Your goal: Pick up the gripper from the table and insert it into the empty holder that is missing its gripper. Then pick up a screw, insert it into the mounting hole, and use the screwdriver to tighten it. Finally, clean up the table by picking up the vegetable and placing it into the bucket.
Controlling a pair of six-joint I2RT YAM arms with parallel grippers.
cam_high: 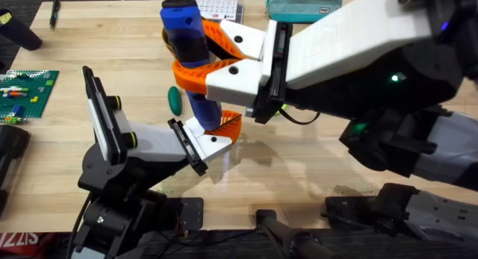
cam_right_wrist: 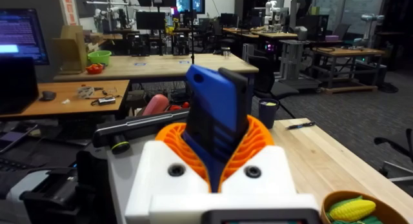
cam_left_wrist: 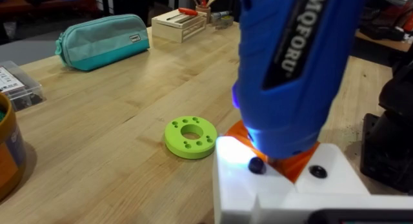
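Bucket seen in right wrist view: brownish-orange rim, yellow corn cob inside with something green beside it; also a sliver of orange wall in left wrist view. Teal zip pouch zipped shut at 1 o'clock on the table, contents hidden; small white tag on its side unreadable. Clear plastic box with a printed label, text too small to read. Open wooden box behind the pouch, red-handled tool lying across it. Screwdriver upright near table centre, tip down, white lettering "MOFORU" readable on the blue body in left wrist view, first letter cut off. Right gripper pinching the screwdriver, orange claw fingers wrapped around the handle from both sides. Screwdriver tip down at the orange gripper seated on the white holder, black plate along the holder's edge. Two dark screw heads visible on the white face next to the orange part. Left gripper: cannot tell whether spread or closed. Vegetable lying on the table at 9 o'clock from the screwdriver, just beside it. Lime-green disc with holes flat on the table near the holder. Green brick baseplate at 9 o'clock table edge. Card with printed grid at 12 o'clock, text unreadable.
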